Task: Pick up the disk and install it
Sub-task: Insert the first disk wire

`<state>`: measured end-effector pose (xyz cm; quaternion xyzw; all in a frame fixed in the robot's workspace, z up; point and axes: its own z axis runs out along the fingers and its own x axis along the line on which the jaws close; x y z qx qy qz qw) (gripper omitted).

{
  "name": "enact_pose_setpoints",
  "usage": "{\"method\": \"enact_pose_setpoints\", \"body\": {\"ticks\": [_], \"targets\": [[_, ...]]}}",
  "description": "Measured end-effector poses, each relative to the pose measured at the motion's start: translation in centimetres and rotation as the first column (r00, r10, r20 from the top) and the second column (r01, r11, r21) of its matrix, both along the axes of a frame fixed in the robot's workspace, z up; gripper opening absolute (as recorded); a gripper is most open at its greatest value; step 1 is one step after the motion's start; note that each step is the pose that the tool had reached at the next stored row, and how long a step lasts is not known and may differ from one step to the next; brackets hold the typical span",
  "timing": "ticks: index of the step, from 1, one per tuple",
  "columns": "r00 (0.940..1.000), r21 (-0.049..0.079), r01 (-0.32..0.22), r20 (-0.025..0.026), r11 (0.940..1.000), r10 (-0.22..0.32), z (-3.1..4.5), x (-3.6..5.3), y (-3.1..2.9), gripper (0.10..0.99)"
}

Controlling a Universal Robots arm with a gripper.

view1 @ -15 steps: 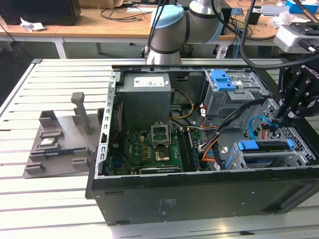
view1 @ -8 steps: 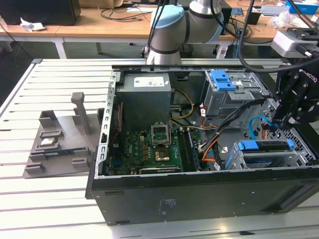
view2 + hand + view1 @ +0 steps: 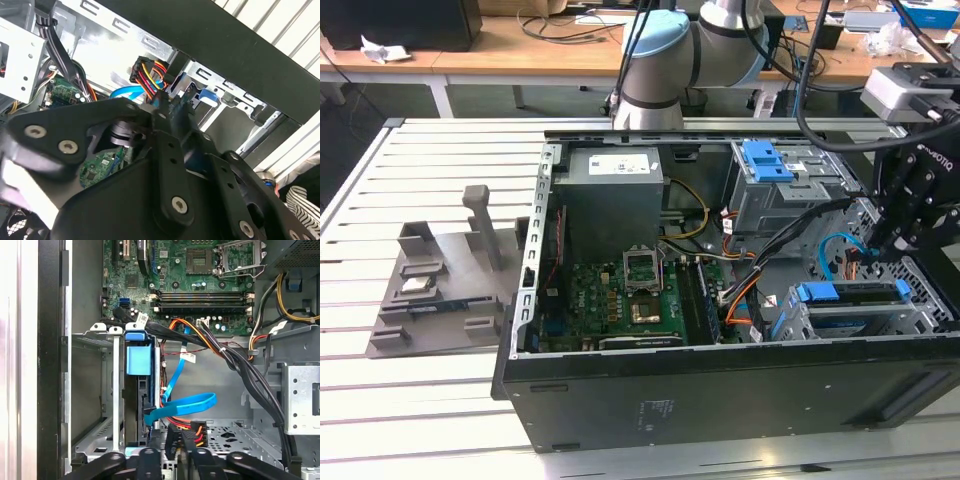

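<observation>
The disk [image 3: 865,322] sits in the lower drive bay at the front corner of the open computer case, its blue carrier frame [image 3: 850,292] along its top edge. In the first wrist view the disk [image 3: 144,395] stands on edge in the bay behind its blue carrier tab [image 3: 138,360]. A blue data cable [image 3: 187,404] runs to its end. My gripper [image 3: 882,252] hangs just behind the bay, apart from the disk. Both wrist views show the gripper [image 3: 164,102] [image 3: 182,449] half open, its tips against a black plug with coloured wires [image 3: 186,431]. Whether it pinches the plug I cannot tell.
The motherboard [image 3: 620,295] lies on the case floor, with the grey power-supply box [image 3: 610,185] behind it. A grey cage with a blue latch [image 3: 770,160] stands at the back right. Black cable bundles [image 3: 250,375] cross beside the bay. A grey fixture [image 3: 440,275] stands outside the case, on the exterior view's left.
</observation>
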<state>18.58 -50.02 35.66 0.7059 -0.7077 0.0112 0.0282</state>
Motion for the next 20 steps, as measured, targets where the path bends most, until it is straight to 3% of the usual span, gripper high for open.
{"method": "enact_pose_setpoints", "body": {"ticks": [1,3,9,15,17,20], "targets": [[1.0,0.0,0.0,0.0,1.0,0.0,-0.01,0.0,0.0,0.282],[1.0,0.0,0.0,0.0001,1.0,0.0,-0.02,0.0,0.0,0.169],[1.0,0.0,0.0,0.0,1.0,0.0,-0.08,0.0,-0.12,0.169],[1.0,0.0,0.0,0.0,1.0,0.0,-0.14,-0.36,-2.44,0.169],[1.0,0.0,-0.002,0.0,1.0,0.002,-0.9,-0.55,-2.39,0.169],[1.0,-0.001,-0.003,0.0,1.0,0.003,-1.16,-0.67,-2.21,0.169]]}}
